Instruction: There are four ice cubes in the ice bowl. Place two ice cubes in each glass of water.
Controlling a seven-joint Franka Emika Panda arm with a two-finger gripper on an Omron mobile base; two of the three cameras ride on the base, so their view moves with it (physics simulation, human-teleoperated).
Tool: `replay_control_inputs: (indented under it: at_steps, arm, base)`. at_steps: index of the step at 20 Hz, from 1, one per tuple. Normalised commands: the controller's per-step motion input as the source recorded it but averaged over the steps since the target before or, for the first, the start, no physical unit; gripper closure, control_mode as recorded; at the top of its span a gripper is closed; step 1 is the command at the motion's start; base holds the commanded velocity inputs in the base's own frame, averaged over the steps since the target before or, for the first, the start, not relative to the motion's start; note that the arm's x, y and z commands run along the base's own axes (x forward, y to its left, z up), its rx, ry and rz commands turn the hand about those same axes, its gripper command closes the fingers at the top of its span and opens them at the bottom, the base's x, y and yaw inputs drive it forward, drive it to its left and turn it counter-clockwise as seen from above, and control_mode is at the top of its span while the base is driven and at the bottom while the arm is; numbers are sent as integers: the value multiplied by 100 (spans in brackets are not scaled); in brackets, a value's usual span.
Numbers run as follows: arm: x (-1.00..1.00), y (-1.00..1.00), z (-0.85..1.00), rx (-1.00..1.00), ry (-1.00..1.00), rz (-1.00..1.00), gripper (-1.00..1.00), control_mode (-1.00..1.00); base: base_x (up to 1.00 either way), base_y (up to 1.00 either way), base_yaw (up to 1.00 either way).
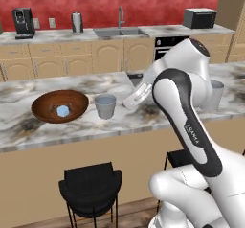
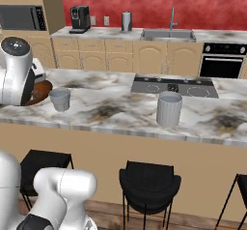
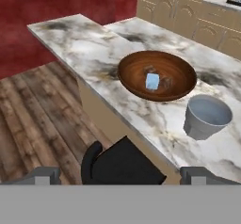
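Note:
The ice bowl (image 1: pixel 60 106), of dark wood, rests on the marble island's left part, also in the hand view (image 3: pixel 156 75) and half hidden behind my arm (image 2: pixel 42 91). One pale ice cube (image 3: pixel 152 81) (image 1: pixel 62 110) lies in the bowl, with fainter translucent cubes beside it. The shorter glass of water (image 1: pixel 105 106) (image 3: pixel 207 117) (image 2: pixel 60 99) stands just right of the bowl. Further right stands the taller glass (image 2: pixel 169 109) (image 1: pixel 216 95). My gripper (image 3: pixel 120 175) is open and empty, its fingertips (image 3: pixel 43 175) wide apart. It hovers off the island's front edge, short of the bowl.
Black stools (image 1: pixel 91 188) (image 2: pixel 149 183) stand under the island's front edge. A cooktop (image 2: pixel 172 85) is set into the island behind the taller glass. The back counter holds a sink (image 1: pixel 120 31), paper towel holder (image 1: pixel 77 22), coffee machine (image 1: pixel 23 23) and microwave (image 1: pixel 199 17).

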Motion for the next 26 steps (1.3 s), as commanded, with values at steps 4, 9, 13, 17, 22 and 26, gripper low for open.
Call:
replay_control_inputs:
  at_steps: [4,9,13,17,22,26]
  arm:
    - [0,47,30,0,-2,9,-100,-100]
    - [0,47,39,0,0,8,-100,-100]
    - [0,33,10,-7,4,3,-100,-100]
    - [0,21,-11,-18,16,0,-100,-100]
    - [0,5,-15,-16,10,0,-100,-100]
    - [1,0,-12,-10,1,0,-100,-100]
  base:
    - [0,0,0]
    - [0,0,0]
    - [0,0,0]
    - [0,0,0]
    - [0,0,0]
    - [0,0,0]
